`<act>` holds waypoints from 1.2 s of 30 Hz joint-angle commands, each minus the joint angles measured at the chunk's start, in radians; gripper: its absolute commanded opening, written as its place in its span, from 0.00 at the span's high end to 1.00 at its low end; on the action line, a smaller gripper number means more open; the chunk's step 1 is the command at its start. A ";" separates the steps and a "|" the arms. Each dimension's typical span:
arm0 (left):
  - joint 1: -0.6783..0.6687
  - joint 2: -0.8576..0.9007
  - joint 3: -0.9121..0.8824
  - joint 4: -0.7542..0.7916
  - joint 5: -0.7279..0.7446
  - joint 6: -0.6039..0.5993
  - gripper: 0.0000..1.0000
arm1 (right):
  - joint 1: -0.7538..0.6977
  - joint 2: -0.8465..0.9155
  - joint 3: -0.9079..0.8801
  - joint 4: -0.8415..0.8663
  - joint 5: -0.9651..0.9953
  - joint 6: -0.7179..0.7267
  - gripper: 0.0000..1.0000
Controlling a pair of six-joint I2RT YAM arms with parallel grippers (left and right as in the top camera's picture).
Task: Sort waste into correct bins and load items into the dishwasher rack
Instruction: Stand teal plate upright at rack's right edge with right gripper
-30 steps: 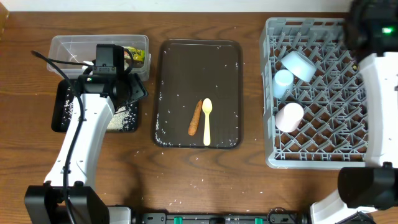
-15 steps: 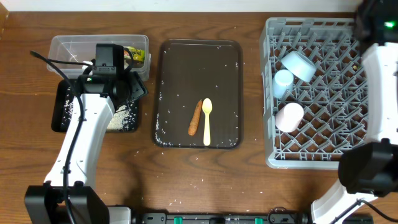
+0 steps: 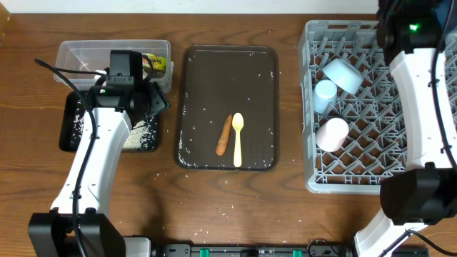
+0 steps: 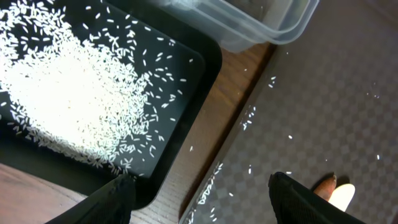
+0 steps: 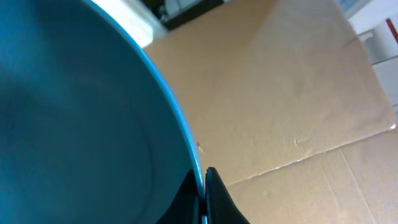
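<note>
Right wrist view: dark blue plate (image 5: pixel 81 112) fills left of frame, rim pinched between closed fingers of right gripper (image 5: pixel 200 182); cardboard (image 5: pixel 280 106) behind. Overhead: dishwasher rack (image 3: pixel 357 187) holds light-blue bowl (image 3: pixel 343 75), light-blue cup (image 3: pixel 325 94), pink cup (image 3: pixel 332 133); brown stick (image 3: pixel 224 135) and yellow spoon (image 3: pixel 238 139) side by side on serving tray (image 3: pixel 207 78). Left wrist: left gripper (image 4: pixel 202 202) partly open, empty, above edge of black tray (image 4: pixel 174 143); rice (image 4: pixel 68 99) heaped inside; clear tub (image 4: pixel 261 25) just beyond.
</note>
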State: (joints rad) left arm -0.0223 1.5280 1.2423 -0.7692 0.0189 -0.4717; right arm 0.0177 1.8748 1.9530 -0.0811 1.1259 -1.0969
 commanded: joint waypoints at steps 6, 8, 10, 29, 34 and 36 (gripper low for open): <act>0.004 -0.013 -0.002 0.016 -0.012 -0.005 0.29 | -0.101 -0.011 0.013 -0.222 -0.038 0.167 0.99; 0.004 -0.013 -0.002 0.016 -0.012 -0.005 0.29 | -0.121 -0.010 0.012 -0.337 -0.093 0.239 0.99; 0.004 -0.012 -0.002 0.016 -0.012 -0.005 0.29 | -0.136 -0.010 0.002 -0.415 -0.133 0.307 0.99; 0.004 -0.012 -0.003 0.043 -0.012 -0.005 0.29 | -0.202 -0.009 -0.319 -0.057 -0.147 0.288 0.99; 0.004 -0.011 -0.002 0.048 -0.013 -0.005 0.29 | -0.201 0.008 -0.319 -0.023 -0.229 0.286 0.99; 0.004 -0.010 -0.002 0.048 -0.013 -0.005 0.29 | -0.208 0.031 -0.319 -0.018 -0.228 0.256 0.99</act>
State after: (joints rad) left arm -0.0223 1.5280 1.2415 -0.7238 0.0189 -0.4717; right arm -0.1822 1.8782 1.6337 -0.1097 0.9188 -0.8062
